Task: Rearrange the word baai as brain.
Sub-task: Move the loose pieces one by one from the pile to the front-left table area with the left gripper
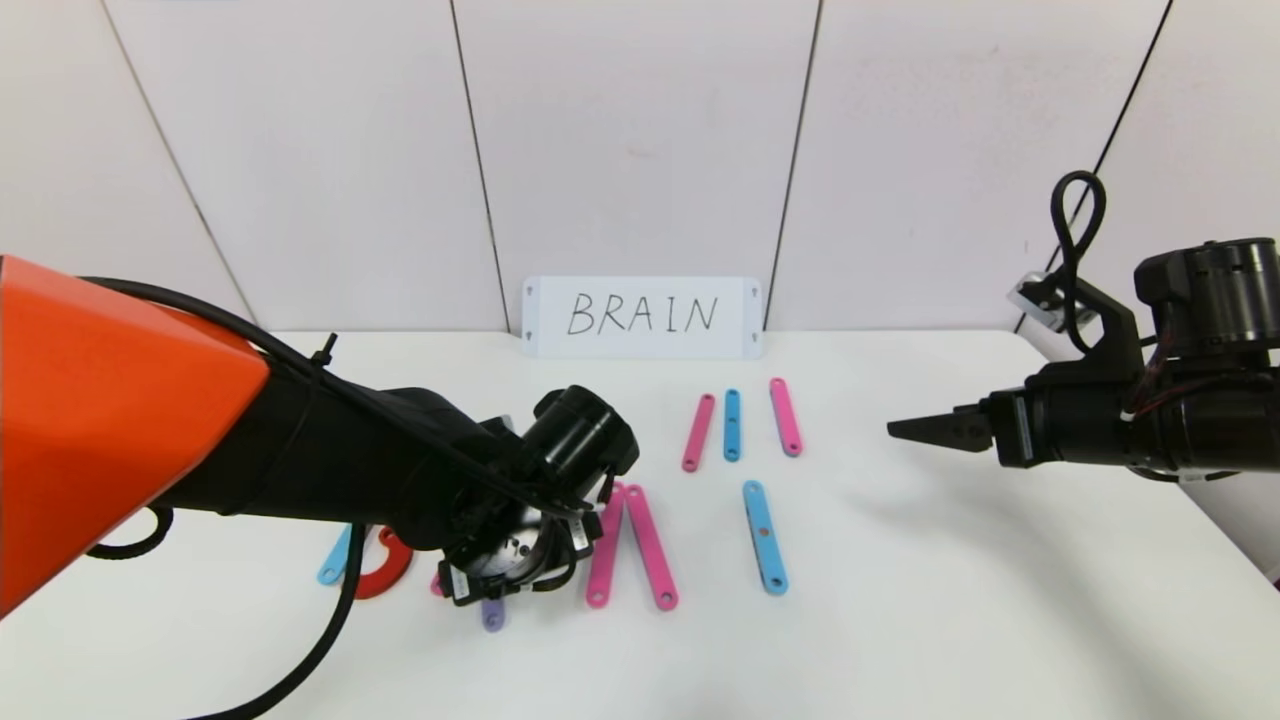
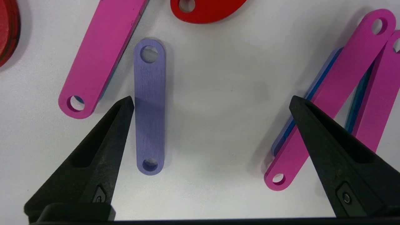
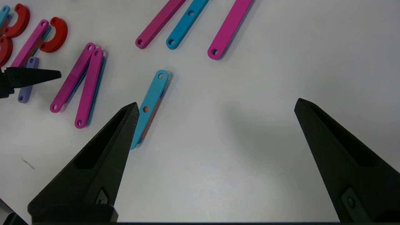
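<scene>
The letter pieces lie flat on the white table (image 1: 950,600). My left gripper (image 2: 212,101) is open and empty, low over the table. A short purple bar (image 2: 150,109) lies between its fingers, close to one fingertip (image 2: 120,114). Two pink bars (image 2: 331,103) stacked on blue ones lie by the other finger. In the head view the purple bar (image 1: 491,615) pokes out under my left wrist, with the pink pair (image 1: 628,548) beside it in an inverted V. My right gripper (image 1: 900,428) is open and empty above bare table, to the right of a light-blue bar (image 1: 765,537).
Three bars lie further back: pink (image 1: 698,432), light-blue (image 1: 732,425), pink (image 1: 785,417). A red hook (image 1: 385,570) and a light-blue bar (image 1: 335,560) show under my left arm. A white card reading BRAIN (image 1: 642,316) stands against the wall.
</scene>
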You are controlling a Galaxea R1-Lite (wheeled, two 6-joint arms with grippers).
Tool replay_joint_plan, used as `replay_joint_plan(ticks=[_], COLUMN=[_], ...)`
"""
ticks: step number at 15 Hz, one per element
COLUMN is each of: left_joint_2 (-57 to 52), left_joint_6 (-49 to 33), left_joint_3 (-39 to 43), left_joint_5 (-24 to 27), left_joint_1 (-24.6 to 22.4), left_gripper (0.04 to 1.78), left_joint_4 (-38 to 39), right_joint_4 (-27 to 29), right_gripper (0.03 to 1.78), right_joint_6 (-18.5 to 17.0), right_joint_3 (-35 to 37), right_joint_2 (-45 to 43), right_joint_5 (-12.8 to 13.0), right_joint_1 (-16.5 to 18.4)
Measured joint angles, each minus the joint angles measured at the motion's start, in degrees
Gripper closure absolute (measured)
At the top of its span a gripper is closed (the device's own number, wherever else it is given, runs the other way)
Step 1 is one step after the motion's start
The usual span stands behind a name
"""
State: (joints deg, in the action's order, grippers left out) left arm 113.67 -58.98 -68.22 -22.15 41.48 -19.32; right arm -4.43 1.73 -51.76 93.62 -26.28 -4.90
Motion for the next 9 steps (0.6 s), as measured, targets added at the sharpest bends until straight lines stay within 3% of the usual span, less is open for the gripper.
replay_joint_plan(ticks=[9], left_joint_2=[0.2], left_joint_6=[0.4], left_joint_3=[0.0], left_joint_5=[2.8], left_joint_1=[-0.9], left_gripper=[0.08], left_joint_4=[2.2], right_joint_4=[0.1], right_gripper=[0.07], right_joint_6=[0.0], right_joint_3=[0.1], right_joint_2=[0.1], right_joint_5=[0.0], right_joint_1=[0.0])
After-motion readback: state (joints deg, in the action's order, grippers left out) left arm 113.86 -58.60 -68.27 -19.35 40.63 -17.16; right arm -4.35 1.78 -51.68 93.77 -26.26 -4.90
